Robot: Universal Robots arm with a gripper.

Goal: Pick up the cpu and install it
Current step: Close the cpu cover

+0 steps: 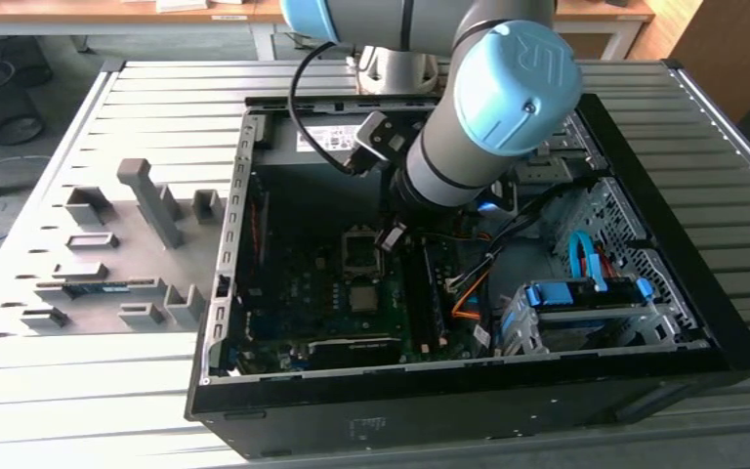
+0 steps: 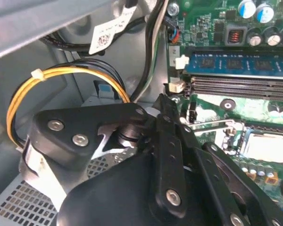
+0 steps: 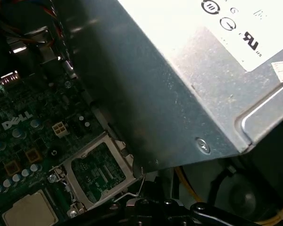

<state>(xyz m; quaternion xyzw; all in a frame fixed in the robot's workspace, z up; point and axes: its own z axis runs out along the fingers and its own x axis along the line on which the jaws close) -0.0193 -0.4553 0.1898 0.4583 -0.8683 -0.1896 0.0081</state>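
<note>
One robot arm reaches down into an open computer case (image 1: 727,337) that lies on its side on a slatted metal bench (image 1: 89,401). In the second wrist view its black pincer (image 2: 179,174) hovers close beside the grey power supply (image 3: 179,94). The pincer is pressed together, and I see nothing pinched in it.

The cpu (image 3: 30,213), a small square chip with a pale metal top, lies flat on the green motherboard (image 1: 297,293). It sits just past the raised socket frame (image 2: 212,125), which stands near the power supply's corner. The pincer is apart from the chip.

By my reading, the chip rests in its socket bed and the frame is not yet closed over it. Any work there calls for a level, gentle approach that stays clear of the frame and the yellow cables (image 2: 61,73) next to the power supply.

The case also holds a blue memory module (image 2: 236,63) and, at the end far from the power supply, a drive cage (image 1: 584,303) with blue fittings. Outside the case, well apart from the power supply, a grey parts fixture (image 1: 128,244) sits on the bench.
</note>
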